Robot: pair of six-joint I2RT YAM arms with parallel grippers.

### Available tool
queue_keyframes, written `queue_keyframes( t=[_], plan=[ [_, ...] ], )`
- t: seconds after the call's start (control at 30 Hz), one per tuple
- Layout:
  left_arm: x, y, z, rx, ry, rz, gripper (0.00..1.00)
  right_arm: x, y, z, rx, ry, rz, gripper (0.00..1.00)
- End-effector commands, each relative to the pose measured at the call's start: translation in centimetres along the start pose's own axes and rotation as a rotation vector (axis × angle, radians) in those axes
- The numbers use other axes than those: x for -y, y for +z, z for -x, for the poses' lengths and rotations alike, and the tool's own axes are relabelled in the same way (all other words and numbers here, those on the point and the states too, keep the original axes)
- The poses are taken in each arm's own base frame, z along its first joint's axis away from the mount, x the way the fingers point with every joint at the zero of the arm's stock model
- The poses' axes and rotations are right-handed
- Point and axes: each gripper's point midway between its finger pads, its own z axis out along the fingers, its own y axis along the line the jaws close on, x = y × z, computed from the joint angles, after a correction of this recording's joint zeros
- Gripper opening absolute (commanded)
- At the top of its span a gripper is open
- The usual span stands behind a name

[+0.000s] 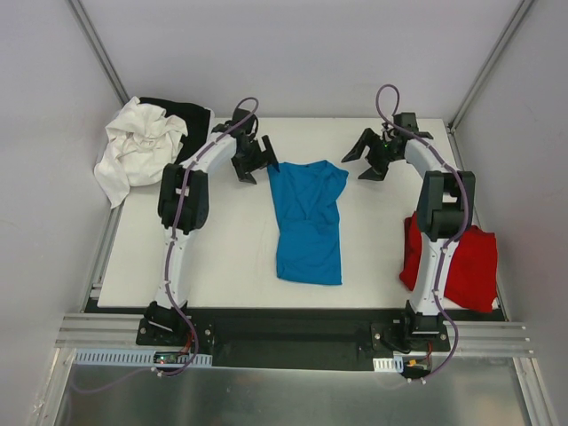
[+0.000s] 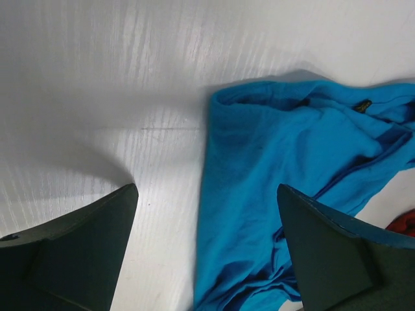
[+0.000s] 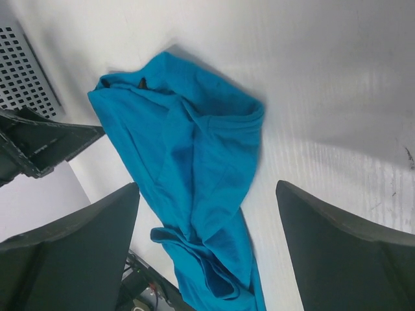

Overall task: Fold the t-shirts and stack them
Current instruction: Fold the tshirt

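Observation:
The turquoise t-shirt lies loosely folded lengthwise in the middle of the white table, collar end at the far side. The red t-shirt is bunched at the table's near right edge, partly behind the right arm. My left gripper hangs open just left of the turquoise shirt's far corner; in its wrist view the shirt's edge runs between the open fingers. Off the shirt's far right corner my right gripper is open and empty too, with the shirt below its jaws.
A crumpled white cloth lies over a black cloth at the far left corner, overhanging the table edge. A sliver of red fabric shows in the left wrist view. Walls stand close on the left, right and far sides.

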Motion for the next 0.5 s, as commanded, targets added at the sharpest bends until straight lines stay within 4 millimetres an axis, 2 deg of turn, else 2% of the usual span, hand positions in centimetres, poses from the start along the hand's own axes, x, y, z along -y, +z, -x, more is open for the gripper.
queue_keyframes(
  t=[0.0,0.2,0.3,0.33,0.47],
  plan=[
    [2.1,0.5,0.2,0.000,0.010,-0.043,0.87,-0.9,0.0,-0.5,-0.001,-0.015,0.048,0.90],
    [4.0,2.1,-0.6,-0.018,0.026,-0.074,0.83,-0.1,-0.1,-1.9,-0.020,-0.009,0.038,0.90],
    [4.6,3.0,-1.0,-0.026,0.026,-0.081,0.76,0.5,0.3,-2.3,-0.029,-0.002,0.031,0.90],
    [5.0,3.2,-1.4,-0.032,0.034,-0.085,0.70,0.7,0.6,-2.3,-0.029,-0.001,0.031,0.90],
    [5.4,3.4,-1.9,-0.035,0.040,-0.084,0.68,0.6,1.6,-1.9,-0.025,0.016,0.052,0.90]
  ],
)
